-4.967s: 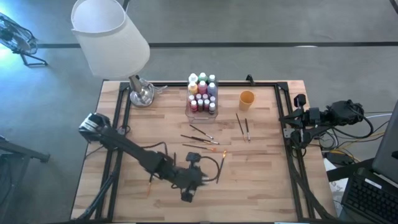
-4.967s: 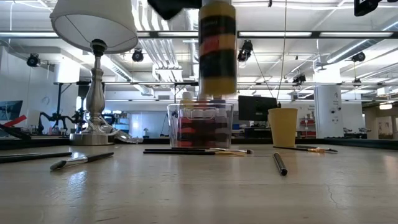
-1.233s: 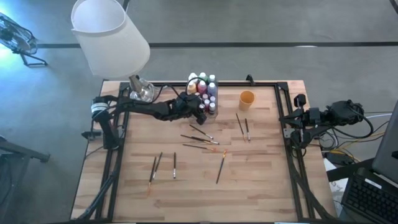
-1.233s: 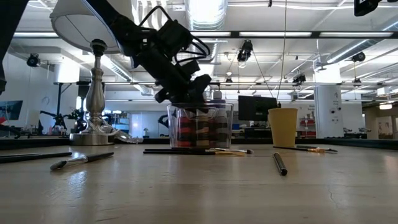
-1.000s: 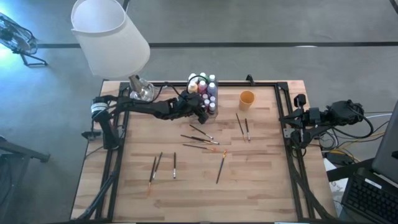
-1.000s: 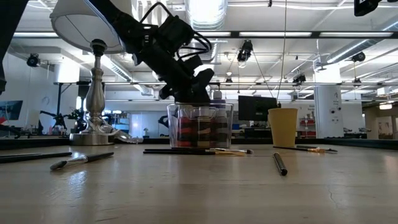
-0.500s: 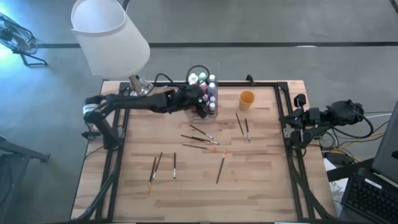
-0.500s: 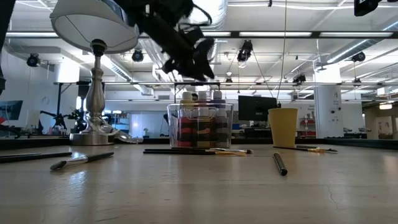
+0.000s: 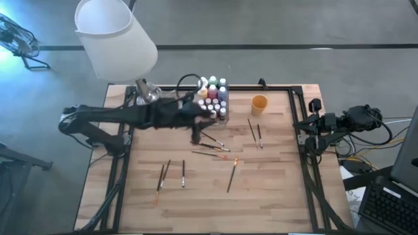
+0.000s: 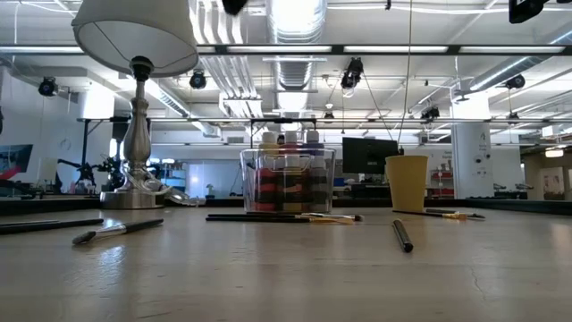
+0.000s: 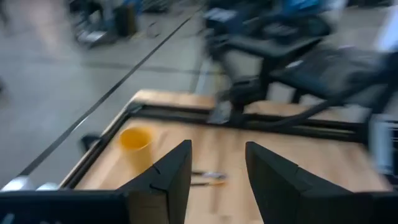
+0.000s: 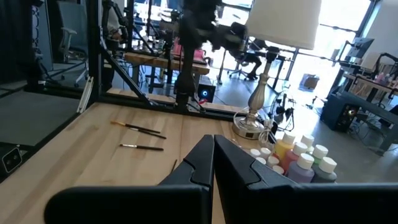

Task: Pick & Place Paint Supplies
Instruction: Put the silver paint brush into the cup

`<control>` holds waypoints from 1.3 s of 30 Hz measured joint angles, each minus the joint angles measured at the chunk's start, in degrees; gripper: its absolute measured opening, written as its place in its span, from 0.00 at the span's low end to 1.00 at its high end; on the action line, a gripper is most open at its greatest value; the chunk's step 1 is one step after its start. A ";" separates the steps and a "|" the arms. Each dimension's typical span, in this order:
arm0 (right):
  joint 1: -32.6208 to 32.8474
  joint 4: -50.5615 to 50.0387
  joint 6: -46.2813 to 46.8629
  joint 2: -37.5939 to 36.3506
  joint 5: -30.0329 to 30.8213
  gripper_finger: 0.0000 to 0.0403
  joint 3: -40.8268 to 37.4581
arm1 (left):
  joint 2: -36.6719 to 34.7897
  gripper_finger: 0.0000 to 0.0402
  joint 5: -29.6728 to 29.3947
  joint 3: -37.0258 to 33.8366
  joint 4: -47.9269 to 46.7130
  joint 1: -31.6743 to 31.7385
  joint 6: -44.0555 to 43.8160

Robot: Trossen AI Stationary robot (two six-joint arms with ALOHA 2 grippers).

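High view: left gripper over the bench centre-left, just near-left of the clear box, arm stretched in from the left edge. Motion-blurred; nothing visible in the fingers. Paint bottles packed upright in the clear box at far centre. Orange cup right of the box, apart from it. Paintbrushes scattered flat: a cluster just near of the box, a pair near the cup, one angled at centre, three toward the near left. Lamp at the far left corner. Right gripper parked at the right edge, off the work area.

Low view: no gripper in sight. Box with white-capped bottles standing level; brushes lying flat in front of it; a dark brush pointing toward the camera at right; cup upright.

Left wrist view: fingers partly open, empty, aimed past the cup toward the right frame rail. Heavy blur.

Right wrist view: fingers closed tip to tip, holding nothing. Bottles and lamp base visible beyond; three brushes on the far planks.

Risks, as judgement: thin brushes flat on wood, so a descent slightly off-line likely to pinch air or roll a handle aside. Cluster near the box crossed and touching; a grab there apt to drag a neighbour. Arm sweeping close by the box; a low pass could clip it and topple bottles.
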 joint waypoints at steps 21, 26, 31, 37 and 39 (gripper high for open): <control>0.02 0.17 0.05 0.00 0.00 0.02 0.00 | -7.94 0.27 -9.90 -1.41 -15.13 -27.92 3.77; 0.00 1.22 8.39 0.00 -0.43 0.02 0.00 | -9.03 0.25 -9.84 -6.35 -14.94 -29.62 1.90; 0.00 6.20 7.15 0.00 -0.44 0.02 0.00 | -11.69 0.25 -9.74 -13.32 -12.03 -29.86 -1.94; 0.02 12.03 8.82 0.01 -0.48 0.02 0.00 | -19.21 0.24 -9.70 -23.37 -5.84 -30.03 -2.18; 0.00 12.74 8.76 0.02 -0.48 0.02 0.02 | -23.02 0.23 -9.70 -27.03 -3.71 -30.03 -1.80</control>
